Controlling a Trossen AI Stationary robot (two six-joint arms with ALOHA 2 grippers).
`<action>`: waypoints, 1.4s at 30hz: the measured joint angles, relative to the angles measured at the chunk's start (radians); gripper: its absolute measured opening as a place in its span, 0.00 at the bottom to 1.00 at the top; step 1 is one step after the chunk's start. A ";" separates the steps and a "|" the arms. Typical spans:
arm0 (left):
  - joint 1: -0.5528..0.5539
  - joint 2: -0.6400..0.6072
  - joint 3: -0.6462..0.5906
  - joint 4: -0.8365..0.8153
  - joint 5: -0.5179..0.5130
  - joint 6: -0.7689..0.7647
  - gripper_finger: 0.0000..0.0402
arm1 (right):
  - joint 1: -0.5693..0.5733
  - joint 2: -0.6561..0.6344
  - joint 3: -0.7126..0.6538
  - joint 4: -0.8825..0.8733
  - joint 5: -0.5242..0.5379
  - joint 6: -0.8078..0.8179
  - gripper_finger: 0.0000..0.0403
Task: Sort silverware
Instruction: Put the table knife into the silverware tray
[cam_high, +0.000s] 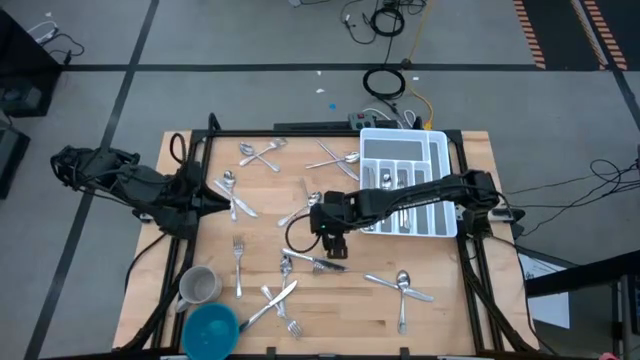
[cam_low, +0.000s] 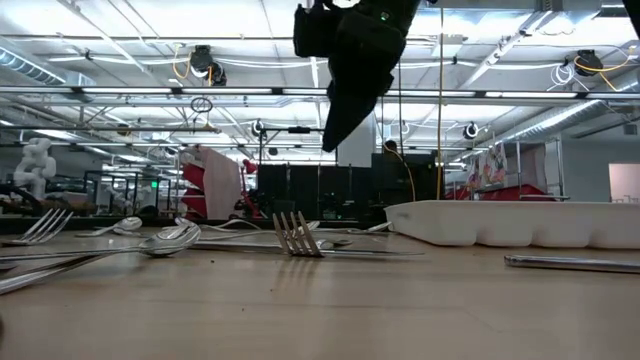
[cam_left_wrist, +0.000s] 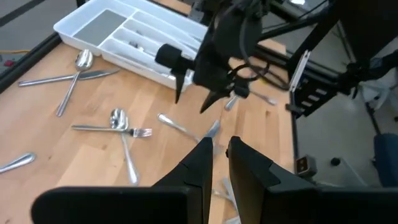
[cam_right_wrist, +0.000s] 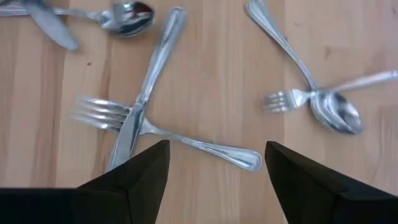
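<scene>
Forks, spoons and knives lie scattered flat on the wooden table (cam_high: 440, 310). My right gripper (cam_high: 333, 245) hangs open above the table's middle, fingers pointing down, touching nothing. Below it a fork (cam_right_wrist: 186, 140) lies crossed by a knife (cam_right_wrist: 146, 93); the fork's handle end (cam_right_wrist: 249, 160) lies between the two open fingers. In the low view the right gripper (cam_low: 335, 135) is well above the fork tines (cam_low: 297, 235). My left gripper (cam_left_wrist: 219, 146) is drawn back at the table's left edge (cam_high: 205, 200), shut and holding nothing.
A white organiser tray (cam_high: 405, 150) with a few pieces in it sits at the far right. A grey mug (cam_high: 199, 286) and a blue bowl (cam_high: 211, 328) stand near the left corner. A spoon crossing a fork (cam_right_wrist: 323, 102) lies beside the right gripper.
</scene>
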 joint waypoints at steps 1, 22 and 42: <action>0.000 0.001 0.000 -0.011 0.000 0.001 0.14 | 0.011 0.000 0.000 0.003 -0.010 -0.051 0.64; 0.000 0.005 0.000 -0.109 -0.060 0.004 0.14 | 0.162 0.149 0.001 0.066 0.059 0.414 0.64; 0.000 0.007 0.000 -0.109 -0.060 0.030 0.14 | 0.188 0.218 0.001 0.073 0.038 0.423 0.64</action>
